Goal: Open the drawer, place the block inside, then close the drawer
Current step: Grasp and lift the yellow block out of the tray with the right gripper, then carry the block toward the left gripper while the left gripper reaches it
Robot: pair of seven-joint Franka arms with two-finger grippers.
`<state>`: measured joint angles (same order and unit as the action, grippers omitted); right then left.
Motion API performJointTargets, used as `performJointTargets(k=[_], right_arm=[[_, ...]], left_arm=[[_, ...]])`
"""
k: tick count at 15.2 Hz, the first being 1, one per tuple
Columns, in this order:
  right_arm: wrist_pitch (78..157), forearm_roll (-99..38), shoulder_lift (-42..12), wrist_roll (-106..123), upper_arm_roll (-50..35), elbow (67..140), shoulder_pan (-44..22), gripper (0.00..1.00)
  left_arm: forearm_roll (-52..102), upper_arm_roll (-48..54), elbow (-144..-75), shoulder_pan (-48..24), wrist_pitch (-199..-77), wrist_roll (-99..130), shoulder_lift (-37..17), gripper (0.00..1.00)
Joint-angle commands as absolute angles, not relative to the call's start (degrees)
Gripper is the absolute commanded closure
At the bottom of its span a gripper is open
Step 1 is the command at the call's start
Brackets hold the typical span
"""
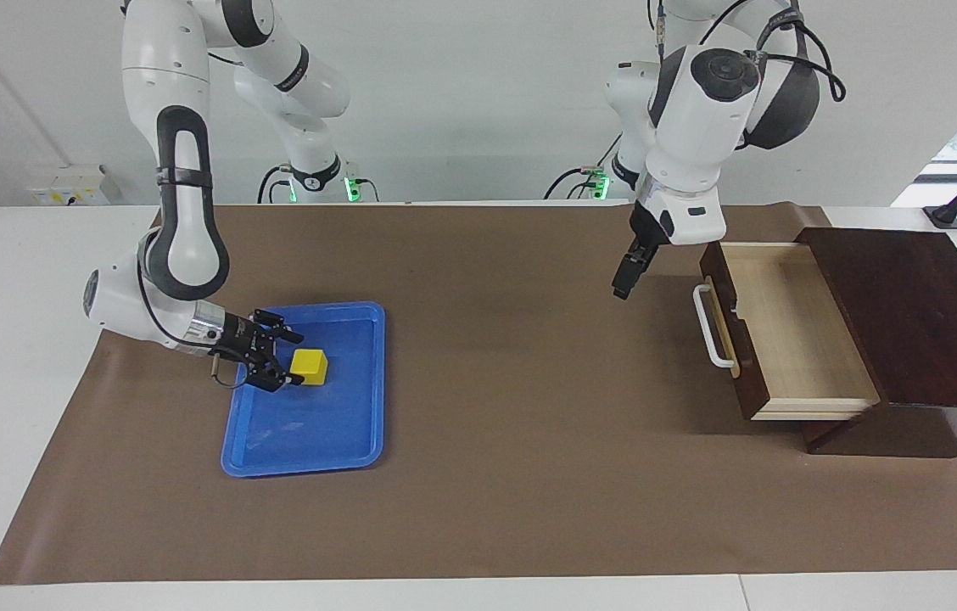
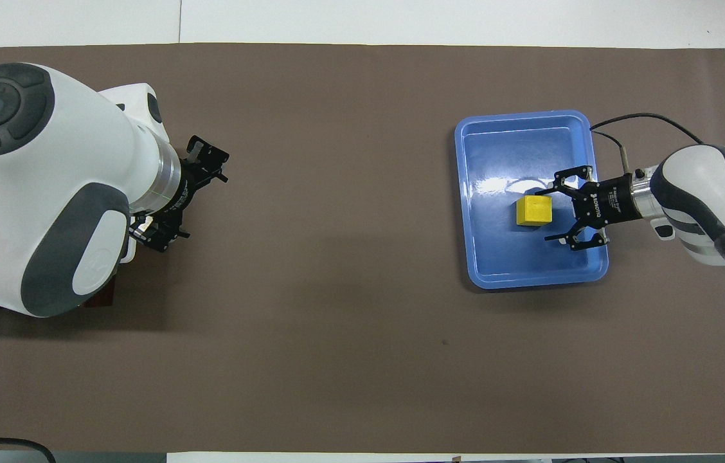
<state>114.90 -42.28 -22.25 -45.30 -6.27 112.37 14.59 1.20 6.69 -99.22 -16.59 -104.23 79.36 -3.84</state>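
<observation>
Backdrop: white worktop (image 1: 12,280) w/ brown mat (image 1: 495,441) spread over most of it; pale wall past the arm bases.

Drawer (image 1: 784,331): at L arm's end of worktop, pulled well out of dark wooden box (image 1: 911,314); pale wood inside shows, nothing in it. White bar handle (image 1: 712,327) on its front, untouched.

Block (image 1: 309,366): yellow cube, sits flat in blue tray (image 1: 360,424), roughly mid-tray. In overhead view it's at (image 2: 534,210).

Tray: at R arm's end of worktop, well apart from drawer, flat on mat, rim (image 2: 465,193) clear except where R claw reaches over it.

R claw (image 1: 279,367): low in tray, coming in sideways from R arm's end, pointed at block. Fingers apart, 1 fingertip (image 2: 545,191) either side of cube's edge, tips just reaching it; not clamped, can't tell if they touch. Overhead: (image 2: 545,215).

L claw (image 1: 621,284): up in air over bare mat in front of drawer, near handle but clear of it. Fingers spread wide in overhead view (image 2: 186,193), holding nothing.

Arms: R arm (image 1: 177,212) bent low to tray; L arm (image 1: 699,110) raised, its big white wrist hides much of drawer from overhead.
</observation>
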Motion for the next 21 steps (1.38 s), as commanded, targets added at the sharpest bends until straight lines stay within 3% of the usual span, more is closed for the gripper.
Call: performJointTargets(k=[1,2,10,16,21], right_arm=[[115.84,-44.12,-20.92,-43.59,-6.77,114.08,15.12,0.77],[115.84,-44.12,-20.83,-43.59,-6.77,114.08,15.12,1.00],[109.26,-43.42,-20.66,-52.27,-6.85,106.63,13.90,1.00],[109.15,-43.24,-18.72,-74.23,-6.86,97.22,0.55,1.00],[119.07,-43.33,-18.98,-85.67,-6.86,96.85,-11.23,1.00]], left_arm=[[2.11,6.86,-100.72,-16.79,-109.14,93.72,-4.83,0.00],[2.11,6.86,-100.72,-17.05,-110.81,97.69,-6.05,0.00],[2.02,6.77,-100.81,-17.75,-115.13,110.55,-10.10,0.00],[2.11,6.86,-101.07,-17.75,-116.89,112.14,-10.28,0.00],[3.50,7.12,-101.34,-17.93,-121.10,115.31,-11.51,0.00]])
